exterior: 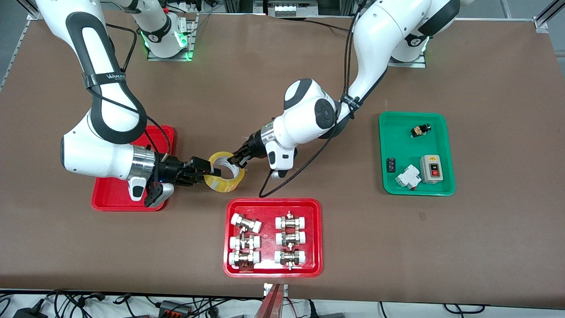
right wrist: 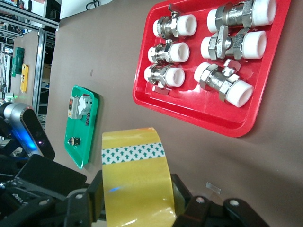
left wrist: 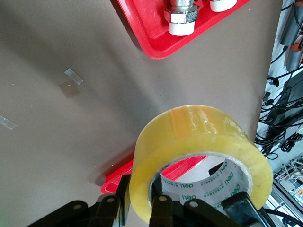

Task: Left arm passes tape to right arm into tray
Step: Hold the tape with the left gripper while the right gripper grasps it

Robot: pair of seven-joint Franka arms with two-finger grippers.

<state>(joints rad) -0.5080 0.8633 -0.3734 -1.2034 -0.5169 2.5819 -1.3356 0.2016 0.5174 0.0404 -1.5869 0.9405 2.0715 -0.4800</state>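
Tape [exterior: 227,172] is airborne mid-table, between the plain red tray [exterior: 164,134] and the fittings tray [exterior: 273,207]. 2 grippers on it: left gripper [exterior: 239,157] pinches the rim on one side, right gripper [exterior: 205,170] pinches the other side.
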